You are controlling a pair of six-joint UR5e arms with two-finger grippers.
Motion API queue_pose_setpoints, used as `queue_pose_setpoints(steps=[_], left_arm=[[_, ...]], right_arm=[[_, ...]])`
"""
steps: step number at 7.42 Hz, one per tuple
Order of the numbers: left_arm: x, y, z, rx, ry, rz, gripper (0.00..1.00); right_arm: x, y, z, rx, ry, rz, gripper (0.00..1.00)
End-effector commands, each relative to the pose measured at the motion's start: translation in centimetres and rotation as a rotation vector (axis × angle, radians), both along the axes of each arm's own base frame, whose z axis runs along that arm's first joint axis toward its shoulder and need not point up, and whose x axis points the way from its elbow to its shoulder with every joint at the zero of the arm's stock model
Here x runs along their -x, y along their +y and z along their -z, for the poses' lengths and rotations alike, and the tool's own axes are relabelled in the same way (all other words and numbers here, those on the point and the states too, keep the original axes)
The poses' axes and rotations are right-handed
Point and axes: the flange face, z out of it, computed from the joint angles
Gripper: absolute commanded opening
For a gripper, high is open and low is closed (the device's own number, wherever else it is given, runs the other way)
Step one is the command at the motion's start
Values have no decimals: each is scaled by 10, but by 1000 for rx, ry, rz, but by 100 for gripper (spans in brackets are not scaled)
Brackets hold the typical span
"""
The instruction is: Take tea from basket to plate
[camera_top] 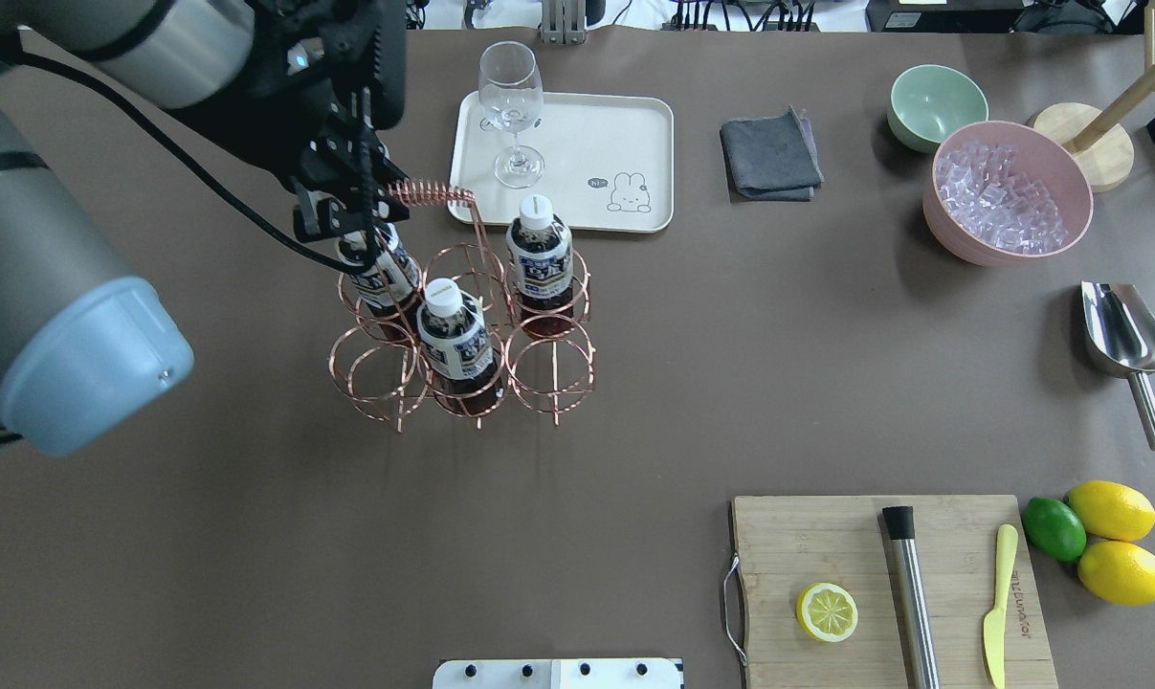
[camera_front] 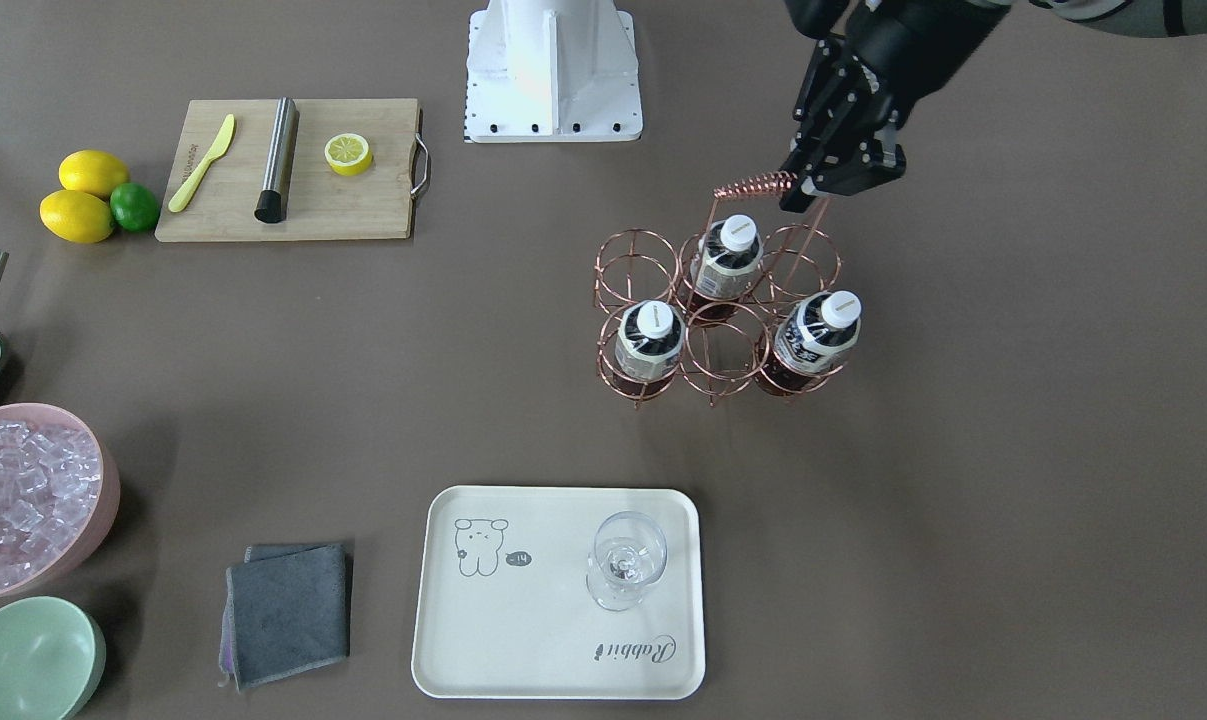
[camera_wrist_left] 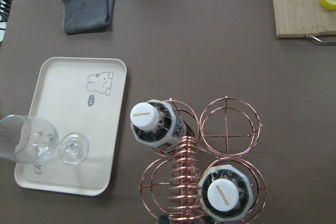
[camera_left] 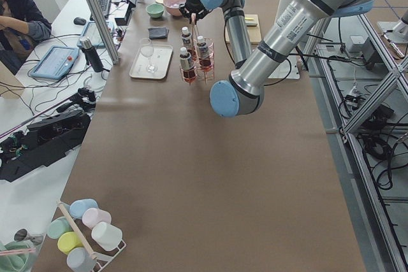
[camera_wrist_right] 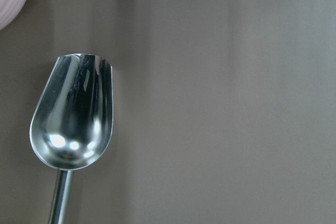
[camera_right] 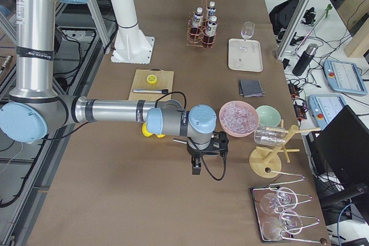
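The work surface is a brown table (camera_front: 963, 500). The left arm reaches over it. The left gripper (camera_front: 835, 185) hangs at the level of the basket's handle top, at the end of the coil-wrapped handle (camera_front: 755, 186). Its jaws are closed around the handle. The right gripper (camera_right: 196, 162) shows only in the exterior right view, and it is open.

The plate (camera_front: 523, 640) lies flat, beyond the basket as seen from the left gripper and well apart from it.

The basket (camera_front: 635, 270) hangs in the air from the left gripper.

A metal scoop (camera_wrist_right: 73, 114) lies on the table beneath the right wrist camera.

Three of the basket's six cells each hold one upright, capped tea bottle:
- One tea bottle (camera_front: 816, 340) stands closest below the left gripper.
- A second tea bottle (camera_front: 728, 258) stands in the middle cell on the robot's side.
- A third tea bottle (camera_front: 649, 342) stands farthest from the gripper.

A wine glass (camera_front: 625, 560) stands on the plate.
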Motion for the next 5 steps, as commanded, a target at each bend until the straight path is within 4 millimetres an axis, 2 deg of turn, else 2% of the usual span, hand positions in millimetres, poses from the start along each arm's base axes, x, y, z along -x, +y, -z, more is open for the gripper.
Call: queue_pose_setpoints(steps=[1,2,3,4,5], left_arm=[[-52,42,25,-2,19,-23,0],[-69,58,37,-35,23,-34,0],[-79,69,47,-38,32,-28,0],[-86,76,52,-2,45,-21,0],[-91,79,51,-11,38,-9,0]], right_arm=[[23,-8,45,-67,-3,22,100],[49,-39,83,-99,-51,28,100],[94,-74,152,-192,-64,66,100],[141,-98,212,-284,-24,90,100],[200,-94,278,-381,-16,122,100]])
